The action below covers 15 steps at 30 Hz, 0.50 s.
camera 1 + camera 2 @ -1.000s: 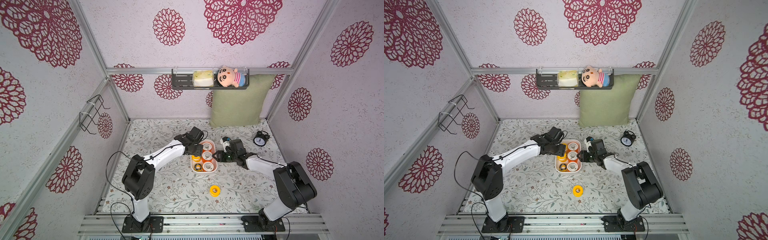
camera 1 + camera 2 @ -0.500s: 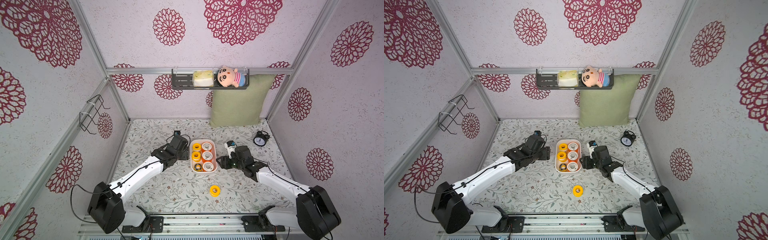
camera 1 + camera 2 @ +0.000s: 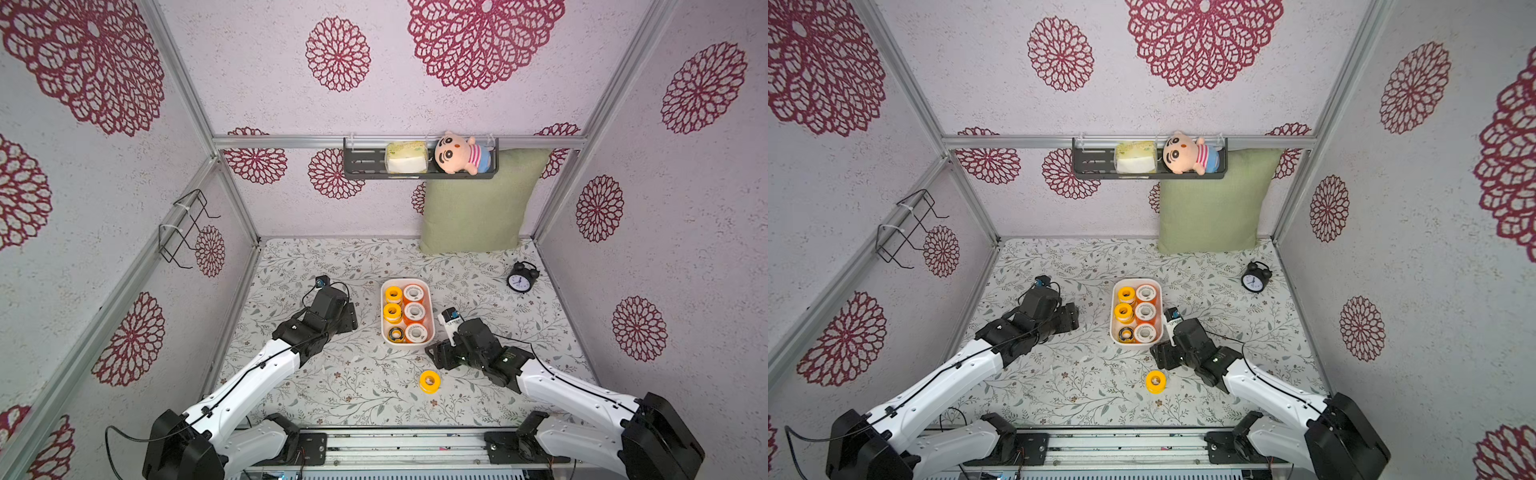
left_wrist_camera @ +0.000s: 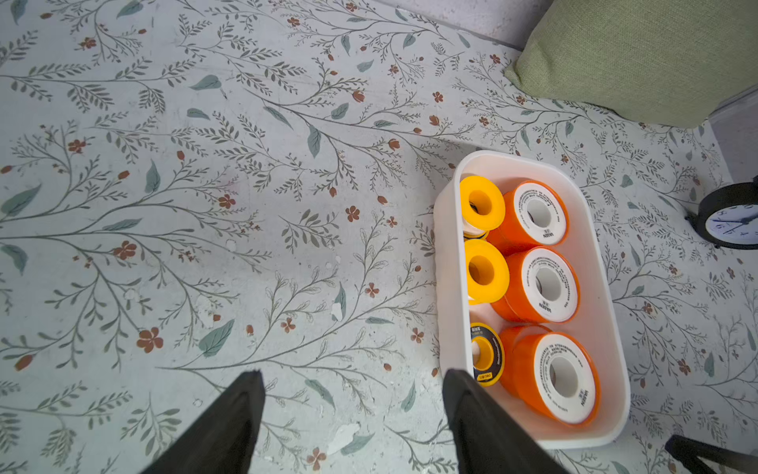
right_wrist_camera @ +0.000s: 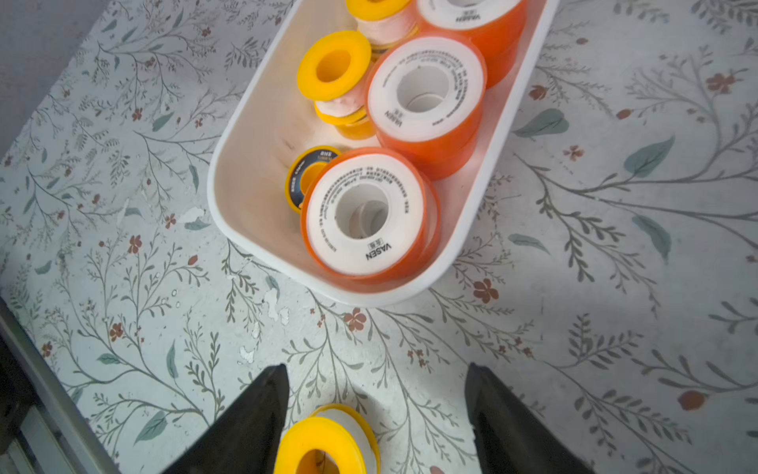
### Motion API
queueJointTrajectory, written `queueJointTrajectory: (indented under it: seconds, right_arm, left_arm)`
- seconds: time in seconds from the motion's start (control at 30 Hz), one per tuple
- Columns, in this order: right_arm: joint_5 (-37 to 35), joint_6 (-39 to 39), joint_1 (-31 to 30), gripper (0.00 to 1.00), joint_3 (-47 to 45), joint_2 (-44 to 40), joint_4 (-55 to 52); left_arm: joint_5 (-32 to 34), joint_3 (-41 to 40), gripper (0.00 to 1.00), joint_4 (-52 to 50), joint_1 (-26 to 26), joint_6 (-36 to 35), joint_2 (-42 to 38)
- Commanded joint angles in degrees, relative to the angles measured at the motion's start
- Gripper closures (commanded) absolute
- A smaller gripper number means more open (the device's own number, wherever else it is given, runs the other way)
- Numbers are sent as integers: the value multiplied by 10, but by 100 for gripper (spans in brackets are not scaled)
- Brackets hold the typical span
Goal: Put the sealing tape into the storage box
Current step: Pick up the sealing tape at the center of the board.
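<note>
Open tabletop point(image 3: 353, 386) all round loose spool point(image 3: 429, 381)

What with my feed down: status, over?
Left gripper, right gripper open, empty. Orange and yellow tape spools in white plastic storage box; one yellow spool loose outside. Nothing blocking.

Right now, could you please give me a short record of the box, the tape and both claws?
storage box: white, on the floral table
tape in box: at least six spools showing; orange, yellow, one black-ringed
loose spool: yellow, on the table outside the box
left claw: open, empty, beside the box
right claw: open, empty, near the loose spool
</note>
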<state>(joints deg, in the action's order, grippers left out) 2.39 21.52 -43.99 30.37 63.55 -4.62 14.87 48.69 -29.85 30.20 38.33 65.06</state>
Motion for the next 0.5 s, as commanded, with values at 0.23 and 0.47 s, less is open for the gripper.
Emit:
queueJointTrajectory:
  seconds: [0.23, 0.47]
  right_arm:
    - [-44, 37, -94, 22, 1, 21, -34]
    - [-77, 67, -141, 22, -2, 46, -41]
  left_arm:
    - [-22, -17, 24, 16, -6, 19, -22]
    - [-28, -28, 24, 17, -6, 25, -30]
